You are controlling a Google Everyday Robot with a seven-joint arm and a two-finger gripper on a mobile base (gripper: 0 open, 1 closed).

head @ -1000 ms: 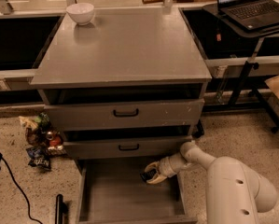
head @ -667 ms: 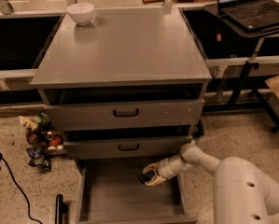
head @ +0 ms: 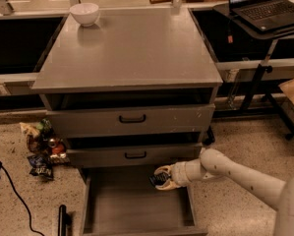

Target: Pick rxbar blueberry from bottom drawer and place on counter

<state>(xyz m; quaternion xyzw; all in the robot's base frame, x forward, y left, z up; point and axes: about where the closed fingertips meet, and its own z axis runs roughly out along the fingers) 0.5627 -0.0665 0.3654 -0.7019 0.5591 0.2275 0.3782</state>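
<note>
The bottom drawer [head: 132,208] is pulled open below two shallower drawers with black handles. My gripper [head: 162,178] reaches in from the right over the drawer's back right part. It is shut on the rxbar blueberry [head: 158,179], a small dark bar with pale print, held between the pale fingers [head: 166,171] above the drawer floor. The counter [head: 129,48] is the broad grey top of the cabinet, above the drawers.
A white bowl [head: 84,13] stands at the counter's back left. A black laptop desk [head: 264,14] is at the right. Colourful snack packets [head: 42,146] lie on the floor left of the cabinet. A black object [head: 63,219] lies by the drawer's left side.
The gripper with the bar has shifted slightly right and up above the drawer. Nothing else has moved.
</note>
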